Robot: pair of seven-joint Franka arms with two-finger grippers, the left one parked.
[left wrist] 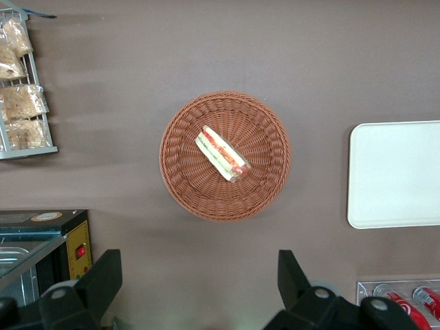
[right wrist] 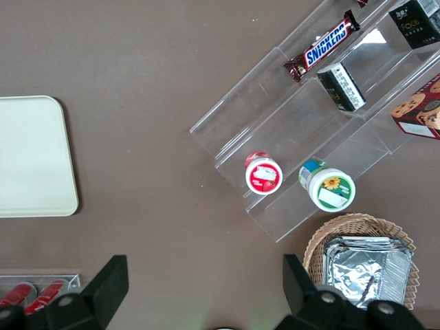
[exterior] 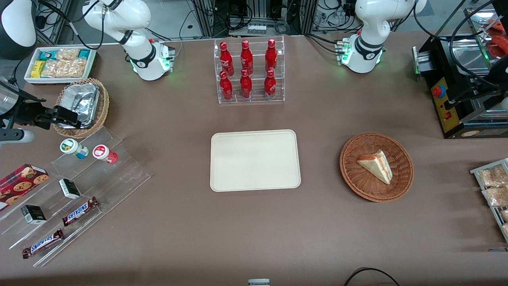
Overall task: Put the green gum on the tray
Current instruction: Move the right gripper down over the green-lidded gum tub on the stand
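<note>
The green gum [exterior: 73,147] lies on the top step of a clear acrylic stand [exterior: 119,174], white-and-green lid up; it also shows in the right wrist view [right wrist: 327,185]. A red-lidded canister [exterior: 104,153] lies beside it on the next step down. The cream tray [exterior: 254,160] lies bare at the table's middle and shows in the right wrist view [right wrist: 31,157]. My right gripper [exterior: 65,115] hangs open and empty high up beside a wicker basket of foil packs, farther from the front camera than the gum. Its fingers [right wrist: 110,282] stand wide apart over bare table.
The stand also holds Snickers bars [exterior: 79,211], small dark boxes [exterior: 70,188] and a cookie box [exterior: 20,182]. The foil basket [exterior: 104,104] and a white snack bin [exterior: 93,59] lie nearby. A bottle rack [exterior: 250,71] and a sandwich basket [exterior: 401,190] stand around the tray.
</note>
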